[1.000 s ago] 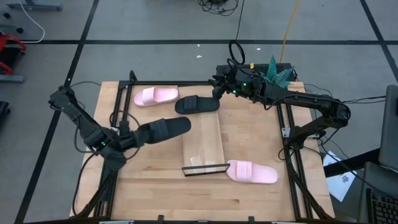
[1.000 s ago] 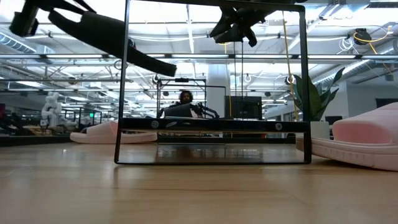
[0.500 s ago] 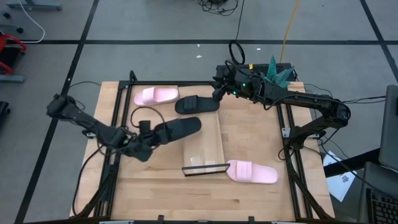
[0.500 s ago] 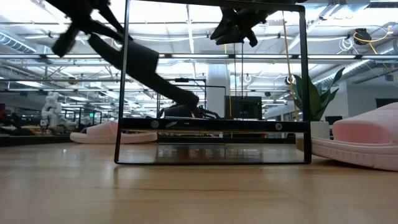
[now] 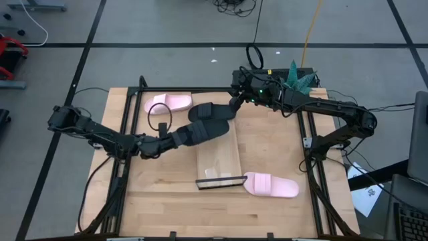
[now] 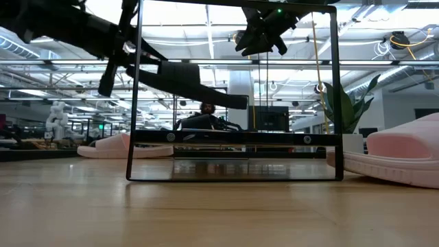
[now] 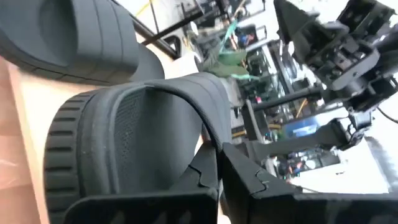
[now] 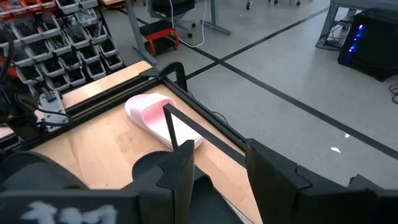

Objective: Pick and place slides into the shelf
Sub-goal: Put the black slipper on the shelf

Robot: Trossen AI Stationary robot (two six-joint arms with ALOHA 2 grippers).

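My left gripper (image 5: 157, 144) is shut on a black slide (image 5: 200, 132) and carries it in the air, heel over the far end of the shelf (image 5: 221, 159). The shelf is a light-wood plank with a dark lip (image 5: 219, 181) at its near end. A second black slide (image 5: 211, 111) lies sole-down on the plank's far end. My right gripper (image 5: 234, 102) hovers open above that slide's right end. One pink slide (image 5: 167, 103) lies at the far left and another (image 5: 271, 185) near the lip. My left gripper pinches the black slide between its two fingers (image 7: 208, 180) at the toe end (image 7: 155, 186), the end nearer the strap (image 7: 149, 99). The fingers come nearly level from the table's left and lie along the slide. The slide is lifted clear (image 6: 188, 79), its heel slightly lower.
A black metal frame (image 5: 142, 87) runs along the table's far and side edges. In the low view the shelf's dark frame (image 6: 233, 137) stands upright close ahead. Bare wood lies on the table's near side and right of the plank. A person sits in the room beyond.
My left gripper has moved toward the table's right and slightly far, carrying the black slide from left of the plank to over the plank's far end. The slide dipped steeply heel-down partway and now sits closer to level. The right arm has kept still.
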